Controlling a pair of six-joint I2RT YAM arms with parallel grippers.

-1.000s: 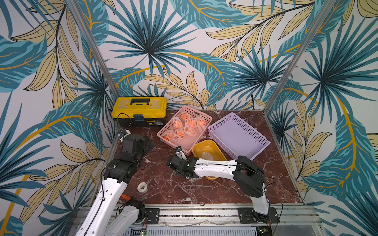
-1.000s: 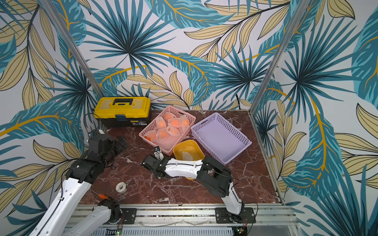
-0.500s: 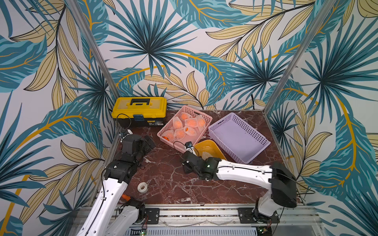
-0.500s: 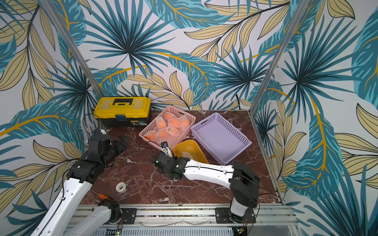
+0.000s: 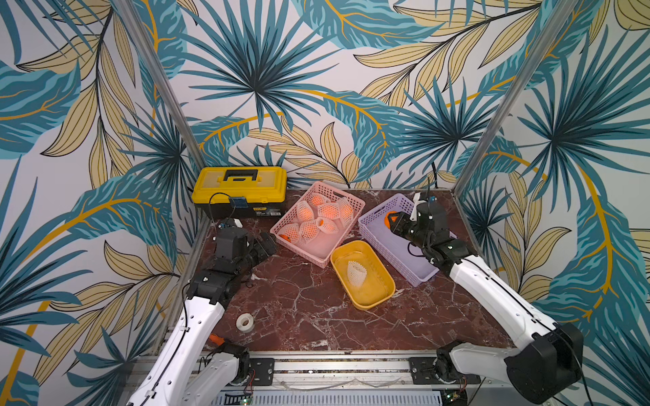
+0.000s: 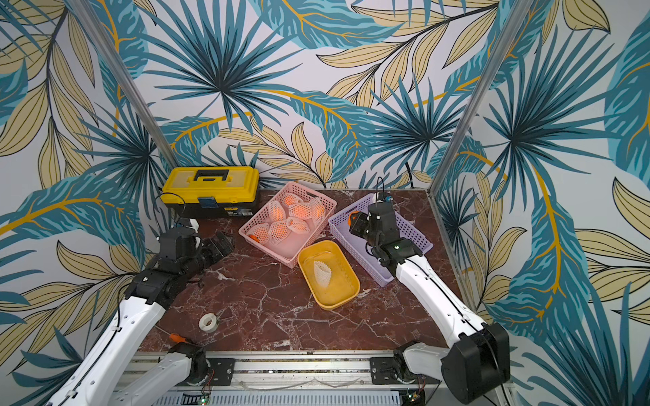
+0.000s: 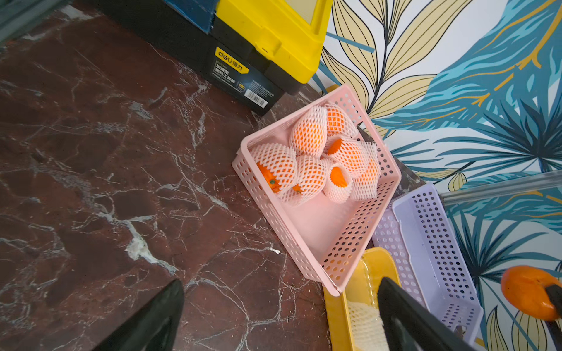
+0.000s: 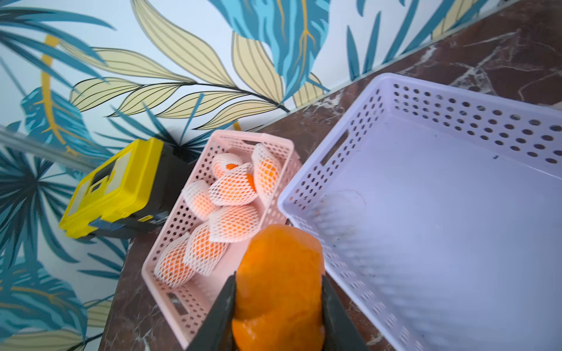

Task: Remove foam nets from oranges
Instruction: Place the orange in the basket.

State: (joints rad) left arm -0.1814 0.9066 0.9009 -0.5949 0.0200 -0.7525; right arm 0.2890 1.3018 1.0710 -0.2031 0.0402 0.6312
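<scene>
Bench [image 7: 91,152]: glossy red-brown marble look, white veins. Pink basket [image 7: 362,240] ahead of jaws of left gripper [image 7: 281,282]: smooth perforated plastic. Foam nets [image 7: 310,174] in it: soft matt white mesh. Orange [image 8: 278,252] between jaws of right gripper [image 8: 279,275]: blurred, peel probably waxy. Toolbox [image 7: 273,27]: hard glossy yellow plastic lid.

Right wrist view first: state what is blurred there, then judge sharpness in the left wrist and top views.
Right wrist view: the bare orange in the right gripper is soft, and the lilac basket's near wall is smeared; the netted oranges look crisper. Left wrist view: the pink basket is sharp, the left gripper looks soft-edged. Both top views: evenly lit, sharp.
</scene>
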